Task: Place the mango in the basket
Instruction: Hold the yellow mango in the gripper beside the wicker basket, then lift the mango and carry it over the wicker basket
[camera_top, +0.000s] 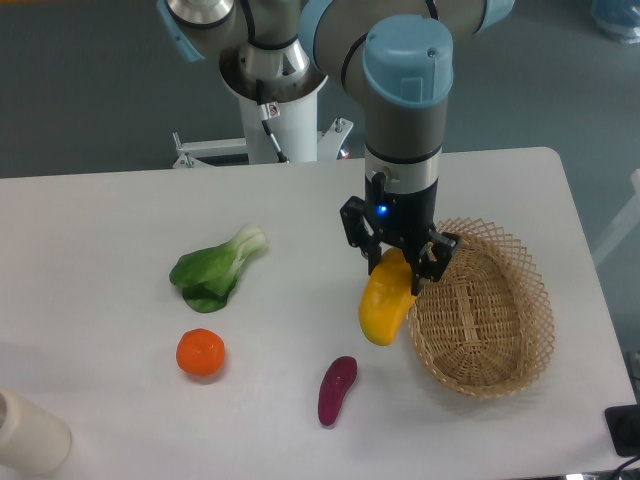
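Note:
The yellow-orange mango (384, 306) hangs lifted off the white table, its upper end clamped between the black fingers of my gripper (396, 268), which is shut on it. The fruit points downward and hovers just left of the basket (500, 335), a shallow tan wicker oval with a lattice rim on the right side of the table. The mango's lower end is near the basket's left rim, outside it. The basket looks empty inside.
A purple eggplant (336, 389) lies below the mango near the front. A round orange fruit (200, 352) and a green bok choy (215, 268) sit to the left. A cream cylinder (30, 432) stands at the front left corner.

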